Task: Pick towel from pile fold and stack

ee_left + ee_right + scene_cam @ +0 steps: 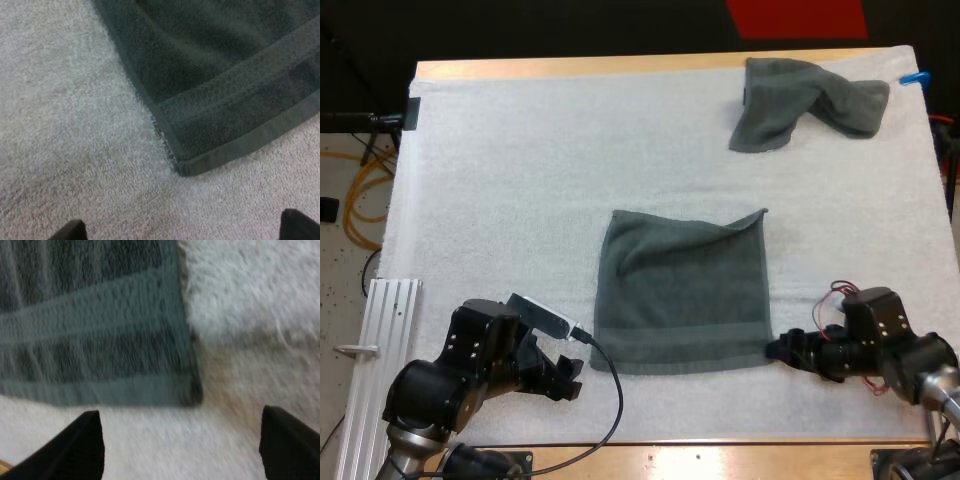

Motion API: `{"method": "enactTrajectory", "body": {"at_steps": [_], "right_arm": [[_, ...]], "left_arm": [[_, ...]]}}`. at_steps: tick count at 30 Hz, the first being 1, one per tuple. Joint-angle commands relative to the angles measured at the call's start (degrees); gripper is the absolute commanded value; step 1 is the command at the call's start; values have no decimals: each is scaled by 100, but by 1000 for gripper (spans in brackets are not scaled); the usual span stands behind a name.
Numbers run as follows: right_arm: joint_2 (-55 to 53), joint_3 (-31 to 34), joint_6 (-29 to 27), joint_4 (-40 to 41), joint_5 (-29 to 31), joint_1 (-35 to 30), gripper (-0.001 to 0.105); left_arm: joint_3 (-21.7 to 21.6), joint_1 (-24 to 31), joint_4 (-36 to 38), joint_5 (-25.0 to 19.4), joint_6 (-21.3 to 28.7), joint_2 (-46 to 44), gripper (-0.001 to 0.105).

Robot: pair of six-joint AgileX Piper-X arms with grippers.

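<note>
Layout from the high view: the flat towel lies spread on the mat at the middle of the counter, its near edge facing the arms. The crumpled towel sits well apart, at the far right of the mat. The left claw is raised, near the flat towel's near left corner. The right claw is just beside the near right corner. The far right corner of the flat towel curls up slightly. Whether this towel is one layer or already doubled cannot be told from above. The crumpled heap may hold one towel or more.

Left wrist view: the left claw is wide open and holds nothing. Its fingertips stand apart and clear of the cloth, with the hemmed corner of the flat towel just ahead of them. The fingers are cut off at the frame edge, so their height above the mat is hard to judge.

Right wrist view: the right claw is likewise wide open and empty, with the corner of the flat towel just ahead, between the lines of its two fingers.

Hazards, as judged:
- A claw closing too low may pinch the mat's pile with the hem and drag the mat.
- A claw closing short of its corner catches nothing.
- If one claw grips and the other misses, the lift skews the fold.
- A shallow grip on the hem may slip partway through the fold.
</note>
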Motion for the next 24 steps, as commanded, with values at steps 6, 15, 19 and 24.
{"method": "enactTrajectory", "body": {"at_steps": [6,15,19,24], "right_arm": [[1098,-13,535,-1106,-823,-14,64],[1724,-13,698,-1570,-1160,-14,43],[1724,-13,698,-1565,-1125,-14,12],[1723,-13,661,-1563,-1087,-14,0]], "left_arm": [[-4,-23,-47,84,-55,-22,72],[-4,-23,-45,84,-55,-22,72],[-4,-23,-56,84,-55,-22,72],[36,-23,-254,84,-57,-22,72]]}}
